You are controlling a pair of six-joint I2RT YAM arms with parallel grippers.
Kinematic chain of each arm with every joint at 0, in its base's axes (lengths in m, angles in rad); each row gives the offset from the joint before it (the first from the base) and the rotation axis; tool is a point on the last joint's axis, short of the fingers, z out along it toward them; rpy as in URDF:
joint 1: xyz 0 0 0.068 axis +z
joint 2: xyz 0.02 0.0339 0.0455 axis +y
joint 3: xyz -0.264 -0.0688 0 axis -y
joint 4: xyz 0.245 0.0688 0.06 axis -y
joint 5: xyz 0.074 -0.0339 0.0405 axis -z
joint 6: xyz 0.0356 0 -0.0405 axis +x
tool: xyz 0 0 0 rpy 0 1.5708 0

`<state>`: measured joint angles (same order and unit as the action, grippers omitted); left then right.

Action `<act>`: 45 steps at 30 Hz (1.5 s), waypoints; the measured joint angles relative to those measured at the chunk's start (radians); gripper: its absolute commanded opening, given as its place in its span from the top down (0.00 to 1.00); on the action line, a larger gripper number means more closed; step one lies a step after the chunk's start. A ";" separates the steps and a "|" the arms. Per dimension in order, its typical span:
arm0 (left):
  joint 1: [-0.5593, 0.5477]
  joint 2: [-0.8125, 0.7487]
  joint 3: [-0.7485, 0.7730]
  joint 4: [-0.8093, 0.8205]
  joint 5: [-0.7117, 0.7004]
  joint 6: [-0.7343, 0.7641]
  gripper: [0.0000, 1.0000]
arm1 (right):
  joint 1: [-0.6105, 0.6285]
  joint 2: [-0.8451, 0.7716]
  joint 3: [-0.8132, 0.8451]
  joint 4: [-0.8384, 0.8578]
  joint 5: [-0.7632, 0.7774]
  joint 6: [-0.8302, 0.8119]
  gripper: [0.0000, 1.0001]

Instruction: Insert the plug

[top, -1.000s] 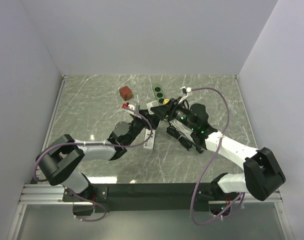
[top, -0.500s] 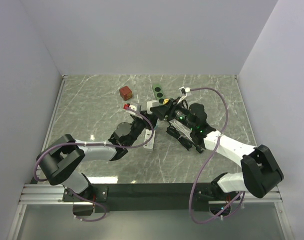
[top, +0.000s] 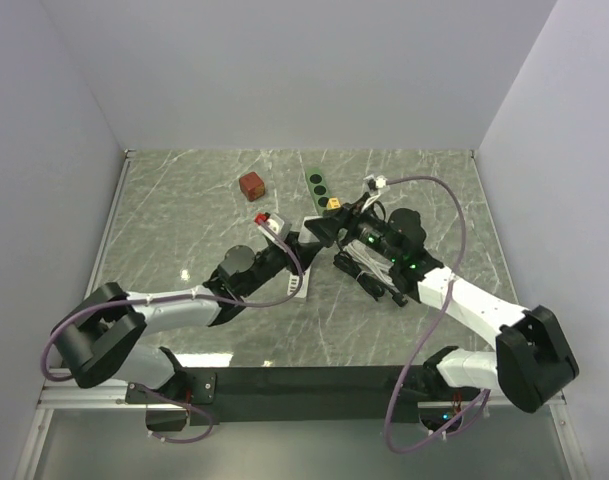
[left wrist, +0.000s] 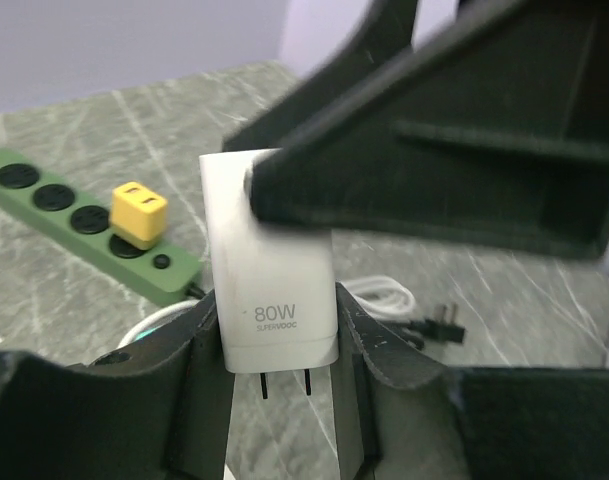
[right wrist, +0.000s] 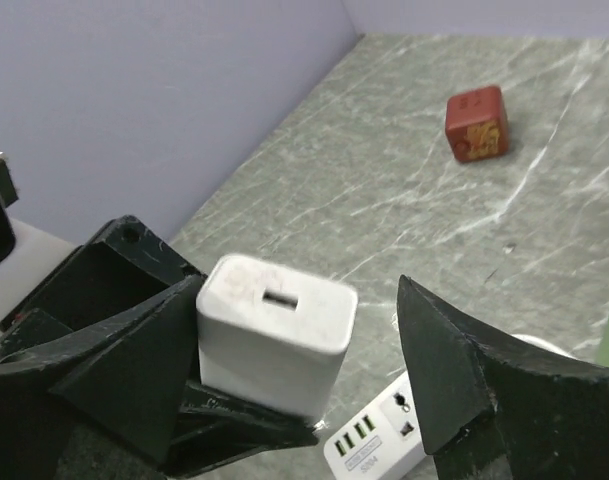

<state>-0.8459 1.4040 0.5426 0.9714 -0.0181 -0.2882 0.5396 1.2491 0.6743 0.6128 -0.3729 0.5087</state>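
A white 80W charger plug (left wrist: 274, 290) is held off the table, prongs pointing down. My left gripper (left wrist: 279, 345) is shut on its sides. It also shows in the right wrist view (right wrist: 274, 335), USB port facing the camera. My right gripper (right wrist: 304, 365) is open around it: one finger (right wrist: 134, 360) lies against the charger and the other (right wrist: 454, 370) stands apart. In the top view the two grippers meet at the table's middle, left (top: 300, 241) and right (top: 320, 228). A white power strip (right wrist: 379, 440) lies on the table below them, also in the top view (top: 299, 285).
A green power strip (top: 318, 185) with a yellow plug (top: 334, 203) in it lies at the back, also in the left wrist view (left wrist: 84, 225). A red cube (top: 251, 185) sits back left. A coiled white cable with a black plug (left wrist: 424, 325) lies beside the right arm.
My left gripper has moved only slightly and still meets the right gripper at the charger. The right gripper has barely moved.
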 measured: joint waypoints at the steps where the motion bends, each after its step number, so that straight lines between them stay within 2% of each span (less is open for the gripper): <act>1: 0.000 -0.015 0.000 -0.021 0.031 0.011 0.99 | -0.006 -0.015 -0.002 -0.004 -0.005 -0.010 0.15; 10: 0.047 -0.141 -0.001 -0.209 0.294 0.072 0.99 | -0.107 -0.215 -0.072 -0.009 -0.127 -0.192 0.15; 14: 0.058 -0.195 -0.001 -0.293 0.406 0.094 0.99 | -0.116 -0.319 -0.131 -0.006 -0.277 -0.320 0.14; 22: 0.090 -0.349 -0.033 -0.376 0.655 0.112 0.99 | -0.115 -0.278 -0.139 0.027 -0.591 -0.401 0.15; 30: 0.094 -0.407 -0.043 -0.439 0.742 0.131 0.99 | -0.082 -0.258 -0.138 0.043 -0.716 -0.412 0.17; 38: 0.094 -0.386 -0.043 -0.445 0.757 0.137 0.99 | -0.005 -0.233 -0.110 0.010 -0.740 -0.452 0.20; 41: 0.094 -0.361 -0.043 -0.443 0.756 0.137 0.99 | 0.015 -0.217 -0.099 -0.008 -0.743 -0.467 0.27; 45: 0.094 -0.342 -0.043 -0.437 0.750 0.137 0.99 | 0.036 -0.213 -0.089 -0.055 -0.743 -0.494 0.29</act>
<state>-0.7521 1.0622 0.4992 0.5343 0.7322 -0.1513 0.5758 1.0359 0.5858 0.5583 -1.1156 0.0143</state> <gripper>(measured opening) 0.409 0.718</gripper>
